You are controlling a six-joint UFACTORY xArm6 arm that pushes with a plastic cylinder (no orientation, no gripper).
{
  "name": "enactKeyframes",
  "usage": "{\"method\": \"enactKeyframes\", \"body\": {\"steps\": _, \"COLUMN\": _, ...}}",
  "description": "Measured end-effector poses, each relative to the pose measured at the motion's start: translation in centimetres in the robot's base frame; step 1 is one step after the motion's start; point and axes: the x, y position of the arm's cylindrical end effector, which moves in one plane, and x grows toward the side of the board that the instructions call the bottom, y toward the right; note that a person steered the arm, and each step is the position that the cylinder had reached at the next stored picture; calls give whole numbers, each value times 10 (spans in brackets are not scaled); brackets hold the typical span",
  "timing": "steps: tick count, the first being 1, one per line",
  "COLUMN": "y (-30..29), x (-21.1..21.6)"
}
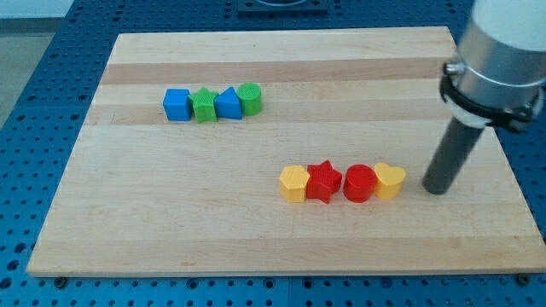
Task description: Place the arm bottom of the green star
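Jaws: none on this rig; the arm ends in a plain dark rod, so nothing spreads, presses together or pinches anything.
My tip [438, 189]: rests on the surface [256, 230] near the view's right edge, just to the view's right of the yellow heart block [390, 181], close but seemingly apart from it.
Green star [204, 105]: far from my tip, toward the view's upper left, second in a touching row of blue cube [177, 105], green star, blue triangular block [229, 103], green cylinder [249, 98].
Goal spot: the bare wood just toward the view's bottom from the green star, judged free of other blocks.
Obstacles: the lower row, yellow hexagon block [293, 183], red star [323, 181], red cylinder [359, 182] and yellow heart block, lies directly between my tip and a straight line to the view's left.
Route, as a judgement: move first toward the view's top to get past the yellow heart block, then sweep to the view's left across the open band between the two rows.
Finish: slow down and stop short under the star, approaching from the view's bottom right, so the row is not nudged.
Risk: clipping the heart at the start, or overshooting into the star or the blue triangular block.
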Motion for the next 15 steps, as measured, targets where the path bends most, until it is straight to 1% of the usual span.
{"method": "enactKeyframes", "body": {"steps": 1, "y": 25, "x": 1}}
{"method": "enactKeyframes", "body": {"steps": 2, "y": 34, "x": -56}}
{"method": "enactKeyframes", "body": {"steps": 4, "y": -9, "x": -221}}
{"method": "enactKeyframes", "body": {"steps": 5, "y": -10, "x": -249}}
{"method": "enactKeyframes", "body": {"steps": 6, "y": -10, "x": -249}}
{"method": "enactKeyframes", "body": {"steps": 7, "y": 2, "x": -299}}
{"method": "enactKeyframes", "body": {"steps": 8, "y": 24, "x": -327}}
{"method": "enactKeyframes", "body": {"steps": 9, "y": 31, "x": -325}}
{"method": "enactKeyframes", "body": {"steps": 10, "y": 37, "x": -265}}
{"method": "enactKeyframes", "body": {"steps": 11, "y": -8, "x": -158}}
{"method": "enactKeyframes", "body": {"steps": 12, "y": -85, "x": -71}}
{"method": "enactKeyframes", "body": {"steps": 13, "y": -185, "x": -45}}
{"method": "enactKeyframes", "body": {"steps": 14, "y": -255, "x": -44}}
{"method": "enactKeyframes", "body": {"steps": 15, "y": -308, "x": -47}}
